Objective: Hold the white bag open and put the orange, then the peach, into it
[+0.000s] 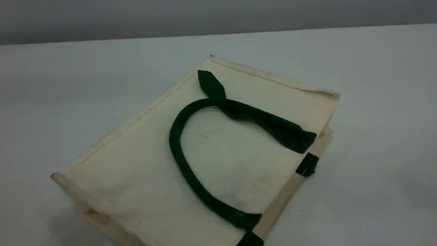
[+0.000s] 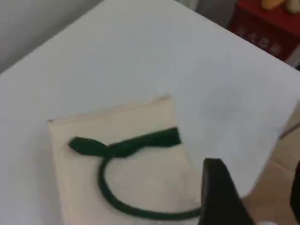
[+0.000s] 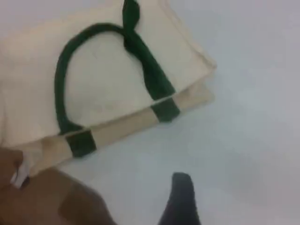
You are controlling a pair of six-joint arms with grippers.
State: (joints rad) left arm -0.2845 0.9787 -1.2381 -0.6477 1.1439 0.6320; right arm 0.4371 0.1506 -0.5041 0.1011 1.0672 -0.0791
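From the scene view I see the large cream canvas tote bag (image 1: 143, 171) lying flat on the pale grey table (image 1: 375, 85), one dark green strap handle (image 1: 177, 153) curved in a loop on its upper face, a leaf-shaped green tab (image 1: 211, 84) beside the handle's far end. Neither arm shows here, and I cannot see the orange or the peach anywhere.

Through the left wrist view, I look down on the bag (image 2: 140, 183) from above, its handle (image 2: 105, 187) looped on top. One dark fingertip of the left tool (image 2: 218, 194) stands at the bottom edge, beside the bag's near corner and clear of the cloth; I cannot tell how its jaws stand. A red box (image 2: 267, 28) sits beyond the table's far edge.

Through the right wrist view, the bag (image 3: 108, 79) fills the upper left, its handle (image 3: 61, 89) lying on it. The right tool (image 3: 180, 199) hangs over bare table just off the bag's open edge, jaws wide apart, holding nothing.
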